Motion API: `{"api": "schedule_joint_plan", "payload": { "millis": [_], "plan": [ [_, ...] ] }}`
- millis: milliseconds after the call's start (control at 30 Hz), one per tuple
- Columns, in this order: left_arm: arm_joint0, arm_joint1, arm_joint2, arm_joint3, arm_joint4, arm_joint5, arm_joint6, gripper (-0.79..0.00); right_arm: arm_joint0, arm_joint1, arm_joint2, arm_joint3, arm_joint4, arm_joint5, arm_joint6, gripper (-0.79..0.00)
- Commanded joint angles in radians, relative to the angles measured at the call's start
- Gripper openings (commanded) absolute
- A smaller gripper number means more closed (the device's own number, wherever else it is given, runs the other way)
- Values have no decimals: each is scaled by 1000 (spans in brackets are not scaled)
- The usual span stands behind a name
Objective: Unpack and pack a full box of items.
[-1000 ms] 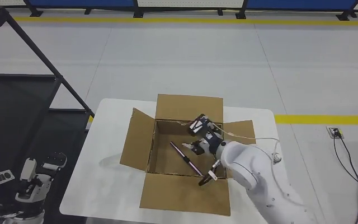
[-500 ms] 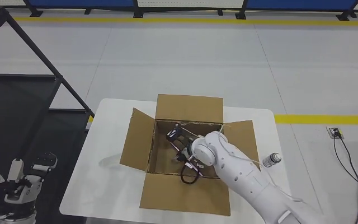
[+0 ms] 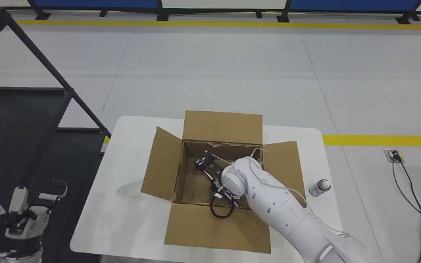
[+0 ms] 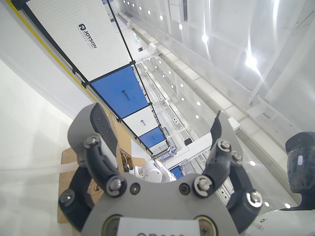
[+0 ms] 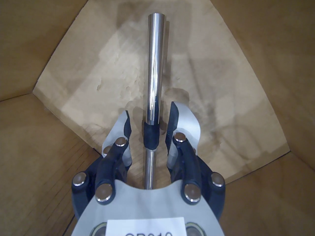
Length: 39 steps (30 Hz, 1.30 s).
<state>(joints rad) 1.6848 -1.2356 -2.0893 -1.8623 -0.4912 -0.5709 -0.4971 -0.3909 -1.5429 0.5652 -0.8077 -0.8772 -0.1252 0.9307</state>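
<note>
Inside the cardboard box, a steel rod lies between the spread right claw's jaws.

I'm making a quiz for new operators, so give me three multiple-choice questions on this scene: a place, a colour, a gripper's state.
1. Where is the rod? A on the table; B in the box; C in the left gripper.
2. What colour is its band? A black; B red; C yellow.
3. How is the right gripper? A shut on the rod; B shut, empty; C open, astride the rod.
Answers: B, cardboard lies under it; A, the right wrist view shows it black; C, gaps show on both sides of the rod.
</note>
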Motion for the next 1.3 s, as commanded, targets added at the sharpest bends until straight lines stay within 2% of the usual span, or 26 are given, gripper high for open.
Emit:
{"api": "schedule_joint_plan", "payload": {
  "millis": [0, 200, 367, 533, 633, 867, 967, 1067, 1267],
  "plan": [
    [0, 0, 0, 0, 0, 0, 0, 0, -3, 1, 6, -1, -7, 8, 3, -431],
    [0, 0, 0, 0, 0, 0, 0, 0, -17, 4, 24, -3, -13, 4, 40, -434],
    [0, 0, 0, 0, 0, 0, 0, 0, -24, 4, 34, -3, -20, -5, 57, -471],
    [0, 0, 0, 0, 0, 0, 0, 0, -26, 1, 40, 5, -24, -16, 70, -619],
    [0, 0, 0, 0, 0, 0, 0, 0, -24, -2, 44, 10, -28, -18, 68, -776],
    [0, 0, 0, 0, 0, 0, 0, 0, -20, 9, 81, -29, -54, -7, 67, -785],
    [0, 0, 0, 0, 0, 0, 0, 0, -38, 30, 116, -104, -85, 6, 85, -785],
    [0, 0, 0, 0, 0, 0, 0, 0, -85, 64, 169, -243, -128, 17, 134, -785],
    [0, 0, 0, 0, 0, 0, 0, 0, -297, 153, 339, -698, -269, 26, 267, -785]
  ]
}}
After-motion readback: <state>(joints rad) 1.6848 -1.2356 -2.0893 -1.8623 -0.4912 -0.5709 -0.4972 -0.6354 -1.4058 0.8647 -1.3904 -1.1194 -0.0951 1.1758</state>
